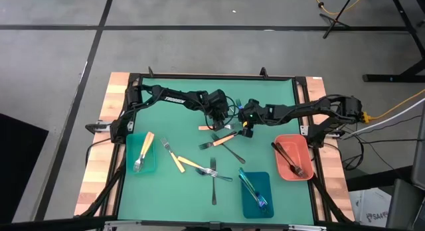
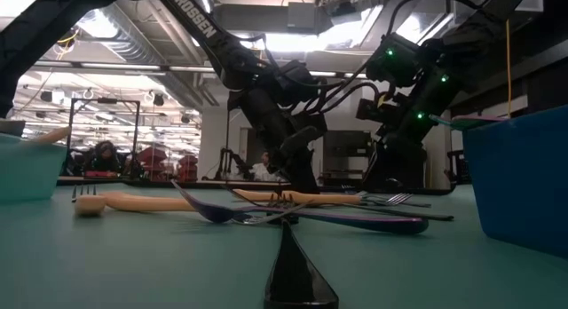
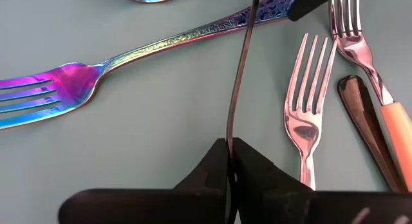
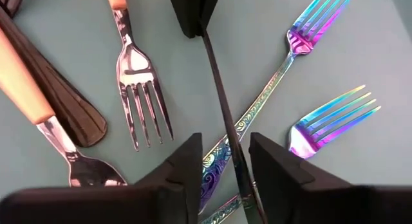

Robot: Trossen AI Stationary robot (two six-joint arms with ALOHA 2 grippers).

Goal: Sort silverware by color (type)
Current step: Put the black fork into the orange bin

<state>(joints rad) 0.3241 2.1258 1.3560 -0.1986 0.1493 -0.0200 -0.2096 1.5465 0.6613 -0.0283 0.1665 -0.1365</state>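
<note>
While the left gripper (image 3: 230, 161) is clamped on a thin black utensil (image 3: 239, 82) above the middle of the green table (image 1: 179, 105), the right gripper (image 4: 225, 161) sits just opposite with its fingers apart either side of the same piece. Rainbow forks (image 3: 77, 82) and orange-handled forks (image 4: 132, 63) lie loose below. More silverware rests in the teal tray (image 1: 151, 166), blue tray (image 1: 264, 203) and red tray (image 1: 302, 146).

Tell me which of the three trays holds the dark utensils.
The salmon-red tray, on the table's right side by the right arm's base. Dark utensils lie in it; the teal tray holds an orange-handled spoon, the blue tray rainbow-coloured pieces.
</note>
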